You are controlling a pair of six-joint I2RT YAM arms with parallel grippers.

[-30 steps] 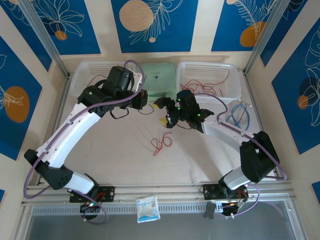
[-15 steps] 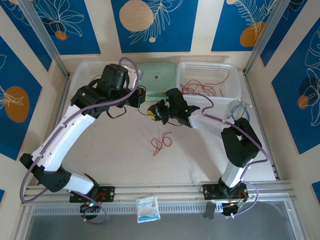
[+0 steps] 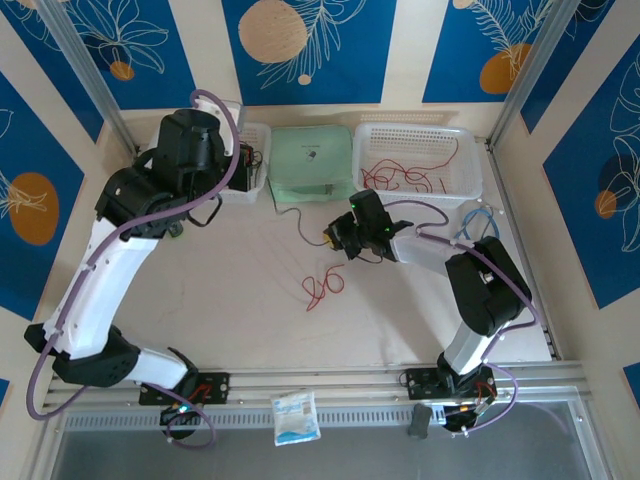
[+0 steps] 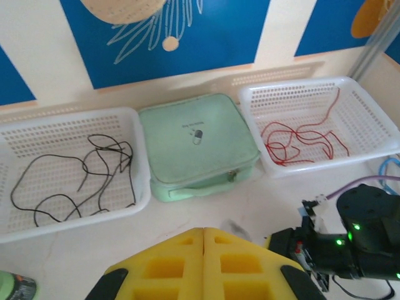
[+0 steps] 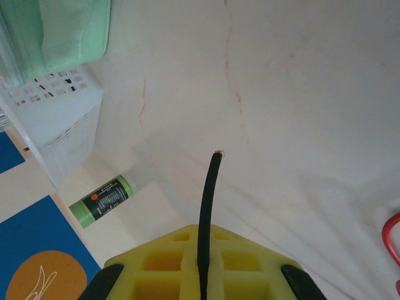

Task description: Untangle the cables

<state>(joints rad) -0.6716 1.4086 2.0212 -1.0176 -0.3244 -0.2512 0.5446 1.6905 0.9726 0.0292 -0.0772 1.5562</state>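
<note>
One thin black cable (image 5: 209, 187), pinched by foam-padded right end effector (image 5: 203, 250).

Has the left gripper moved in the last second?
Yes. The left gripper has swung left, away from the green case, toward the left basket.

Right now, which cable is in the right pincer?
The black cable, its cut end poking out between the shut yellow pads. The red cable lies loose on the table, and a second red cable sits in a white basket.
</note>
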